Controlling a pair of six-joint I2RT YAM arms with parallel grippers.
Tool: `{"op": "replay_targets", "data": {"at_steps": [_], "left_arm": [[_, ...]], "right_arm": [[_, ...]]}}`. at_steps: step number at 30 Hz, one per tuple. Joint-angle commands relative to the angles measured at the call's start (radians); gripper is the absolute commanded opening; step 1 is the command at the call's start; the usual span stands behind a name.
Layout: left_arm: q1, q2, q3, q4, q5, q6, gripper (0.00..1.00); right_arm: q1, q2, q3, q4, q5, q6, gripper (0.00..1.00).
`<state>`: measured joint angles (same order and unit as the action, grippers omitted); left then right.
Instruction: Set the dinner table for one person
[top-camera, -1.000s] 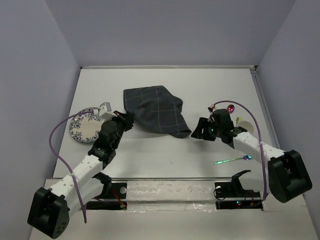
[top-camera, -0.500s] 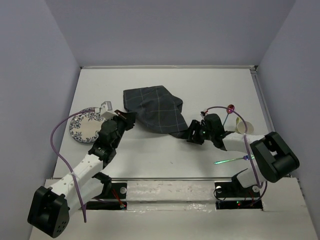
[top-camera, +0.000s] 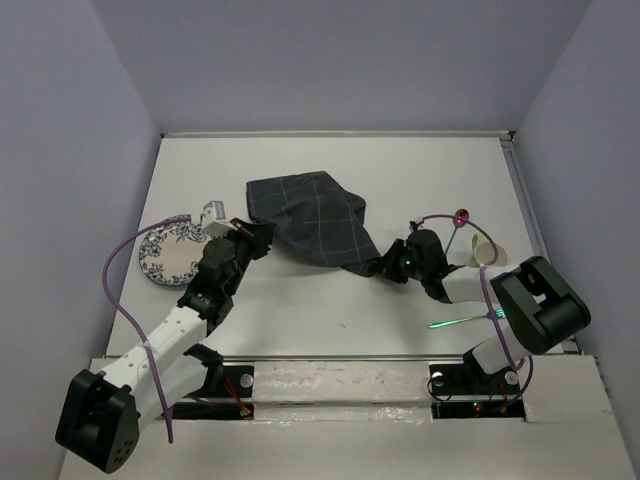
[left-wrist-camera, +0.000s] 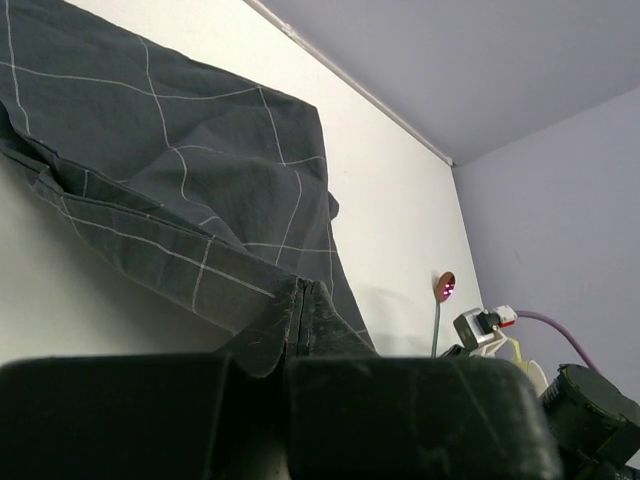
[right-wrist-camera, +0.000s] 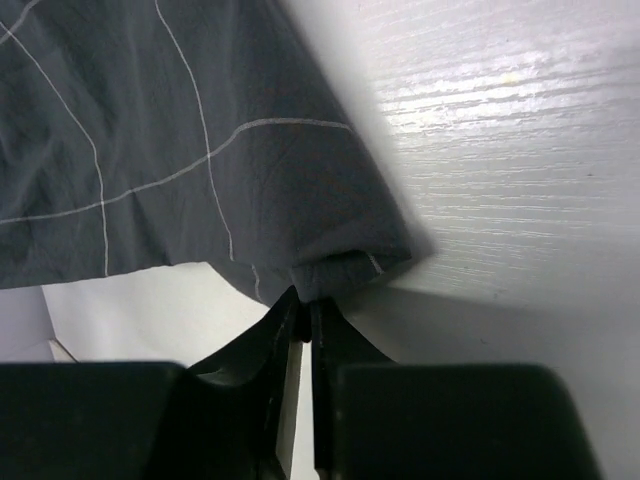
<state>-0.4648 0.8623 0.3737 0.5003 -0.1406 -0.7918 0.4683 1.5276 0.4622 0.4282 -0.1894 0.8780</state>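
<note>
A dark navy checked placemat (top-camera: 310, 225) lies rumpled on the white dinner table (top-camera: 420, 170). My left gripper (top-camera: 258, 238) is at the cloth's near left edge. In the left wrist view it (left-wrist-camera: 302, 290) is shut, with the placemat (left-wrist-camera: 180, 190) pinched at its tips. My right gripper (top-camera: 385, 266) is at the near right corner. In the right wrist view its jaws (right-wrist-camera: 303, 305) are closed on that folded corner of the placemat (right-wrist-camera: 180, 150), just above the tabletop.
A blue-patterned plate (top-camera: 170, 252) lies left of the left arm. A pale cup (top-camera: 483, 252) lies on its side beside the right arm. A pink-headed spoon (top-camera: 460, 217) is behind it and a green utensil (top-camera: 465, 320) in front.
My right gripper has moved left to the placemat's near right corner and closed on it. The left arm and the cloth's left side have stayed put.
</note>
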Motion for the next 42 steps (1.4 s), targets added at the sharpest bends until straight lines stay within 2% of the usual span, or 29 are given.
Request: {"op": "replay_targets", "data": {"at_steps": [1,2,7,11,15,21,22,23,24,25,26,27,30,32,34,35,37,38,39,40,42], "left_arm": [[-0.005,0.009,0.059,0.083,-0.017,-0.001,0.00],[-0.006,0.018,0.065,0.084,-0.017,-0.003,0.00],[-0.005,0.038,0.096,0.115,-0.043,-0.020,0.00],[-0.005,0.089,0.180,0.121,-0.071,-0.012,0.00],[0.018,0.181,0.304,0.138,-0.082,-0.003,0.00],[0.158,0.450,0.654,0.084,0.051,-0.004,0.00],[0.175,0.513,0.776,0.039,0.085,0.000,0.00],[0.189,0.514,0.836,0.038,0.105,0.008,0.00],[0.213,0.562,0.908,-0.018,0.125,0.019,0.00],[0.218,0.587,1.047,-0.057,0.136,0.034,0.00],[0.222,0.612,1.103,-0.095,0.136,0.067,0.00],[0.227,0.618,1.183,-0.141,0.169,0.083,0.00],[0.230,0.600,1.209,-0.166,0.162,0.108,0.00],[0.233,0.560,1.118,-0.139,0.164,0.095,0.00],[0.239,0.528,1.020,-0.115,0.167,0.068,0.00],[0.250,0.488,0.905,-0.088,0.165,0.057,0.00],[0.265,0.436,0.771,-0.050,0.164,0.019,0.00],[0.278,0.381,0.636,-0.010,0.162,0.005,0.00],[0.284,0.357,0.567,0.009,0.161,-0.006,0.00],[0.285,0.313,0.438,0.062,0.164,-0.029,0.00],[0.285,0.281,0.317,0.098,0.167,-0.050,0.00]], "right_arm": [[0.006,-0.062,0.009,-0.006,0.061,-0.040,0.06],[0.006,-0.079,0.010,-0.023,0.067,-0.050,0.01],[0.006,-0.287,0.061,-0.274,0.159,-0.167,0.00],[0.006,-0.427,0.124,-0.446,0.316,-0.264,0.00],[0.006,-0.417,0.275,-0.586,0.445,-0.393,0.00],[-0.121,-0.192,0.715,-0.715,0.551,-0.666,0.00],[-0.147,-0.123,0.783,-0.742,0.579,-0.742,0.00],[-0.148,-0.092,0.852,-0.756,0.608,-0.779,0.00],[-0.169,-0.066,1.000,-0.776,0.673,-0.815,0.00],[-0.169,-0.026,1.073,-0.801,0.703,-0.882,0.00],[-0.181,-0.014,1.142,-0.806,0.725,-0.925,0.00],[-0.181,-0.001,1.278,-0.821,0.752,-0.980,0.00],[-0.181,0.006,1.440,-0.864,0.745,-1.002,0.00],[-0.181,-0.047,1.397,-0.864,0.710,-0.981,0.00],[-0.181,-0.102,1.286,-0.846,0.679,-0.956,0.00],[-0.181,-0.133,1.135,-0.812,0.670,-0.929,0.00],[-0.181,-0.216,0.968,-0.767,0.613,-0.883,0.00],[-0.181,-0.237,0.810,-0.757,0.582,-0.813,0.00],[-0.181,-0.268,0.731,-0.741,0.529,-0.780,0.00],[-0.165,-0.277,0.654,-0.696,0.503,-0.710,0.00],[-0.129,-0.277,0.466,-0.640,0.426,-0.653,0.00]]}}
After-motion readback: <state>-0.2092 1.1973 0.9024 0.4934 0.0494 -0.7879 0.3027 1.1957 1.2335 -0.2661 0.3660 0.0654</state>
